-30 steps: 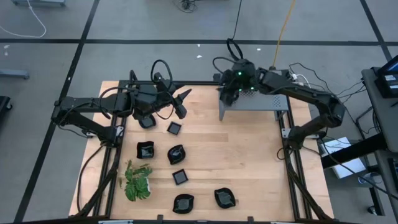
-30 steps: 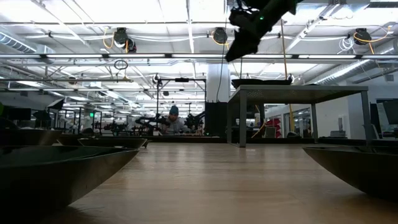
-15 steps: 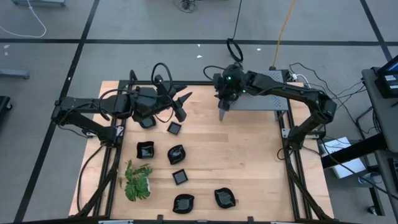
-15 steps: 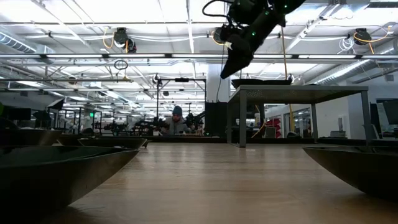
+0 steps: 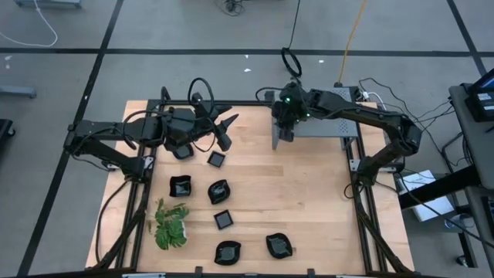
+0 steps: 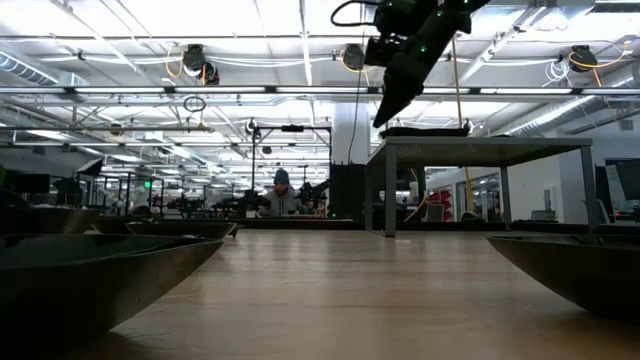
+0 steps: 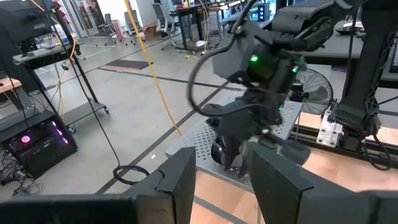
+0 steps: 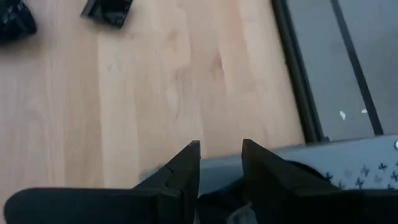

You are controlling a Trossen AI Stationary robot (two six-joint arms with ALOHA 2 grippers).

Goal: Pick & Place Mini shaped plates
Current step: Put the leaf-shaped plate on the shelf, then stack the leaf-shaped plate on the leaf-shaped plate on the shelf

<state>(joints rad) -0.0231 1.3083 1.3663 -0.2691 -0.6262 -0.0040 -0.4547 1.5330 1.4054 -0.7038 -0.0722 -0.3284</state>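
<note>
Several small black glossy plates lie flat on the wooden table, among them a square one (image 5: 217, 159), a wavy one (image 5: 218, 191) and one (image 5: 279, 245) near the front edge. Another plate (image 6: 420, 131) rests on top of the grey perforated box (image 5: 324, 127) at the back right. My right gripper (image 5: 282, 133) hangs over the box's left end, open, slanting down, with nothing between its fingers (image 8: 189, 168). My left gripper (image 5: 228, 130) stands open and nearly level above the back left of the table, pointing toward the box, also with nothing in it.
A green leafy plant (image 5: 171, 228) sits at the front left. One plate (image 5: 181, 150) lies under the left arm. Bare wood (image 5: 309, 201) spreads across the middle and right of the table. In the low view, two plates (image 6: 90, 280) (image 6: 580, 270) loom close.
My right gripper has sunk a little over the left end of the grey box and tipped its fingers further down, swinging slightly toward the table's front. The plates have stayed where they were.
</note>
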